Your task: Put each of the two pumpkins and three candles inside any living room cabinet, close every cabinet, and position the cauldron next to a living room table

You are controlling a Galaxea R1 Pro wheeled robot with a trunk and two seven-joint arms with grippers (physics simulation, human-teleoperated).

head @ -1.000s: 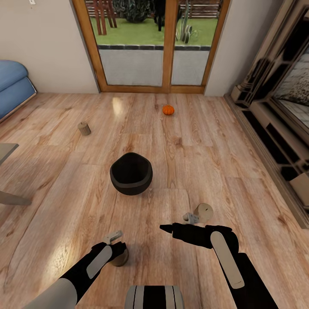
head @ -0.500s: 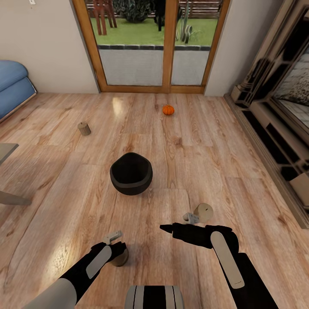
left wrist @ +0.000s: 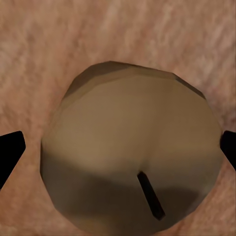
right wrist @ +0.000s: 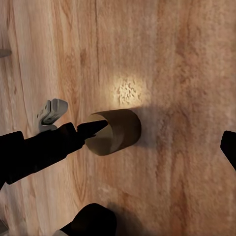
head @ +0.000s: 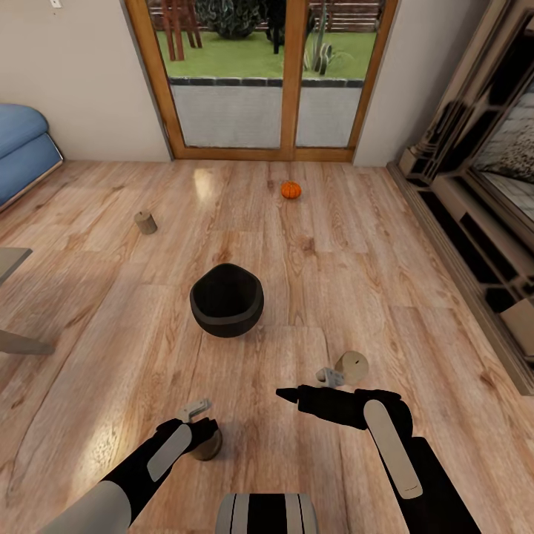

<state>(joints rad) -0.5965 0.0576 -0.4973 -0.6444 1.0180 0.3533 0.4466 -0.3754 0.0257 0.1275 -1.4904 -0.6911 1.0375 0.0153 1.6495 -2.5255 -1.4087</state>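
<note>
Straddling an upright candle (head: 207, 443) on the wooden floor (head: 334, 245) near the cauldron (head: 227, 299), the left tool (head: 202, 432) gapes around it (left wrist: 130, 147) up close, while the spread-open right tool (right wrist: 147, 142) overlooks that candle (right wrist: 114, 131).

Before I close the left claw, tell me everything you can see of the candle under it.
The candle is a short, squat cylinder, dull tan-grey and matte, with a faceted rim and a small dark wick off-centre on its flat top. It stands upright on the wooden floor. The left claw hangs directly over it, a dark fingertip on either side, apparently not yet touching.
</note>
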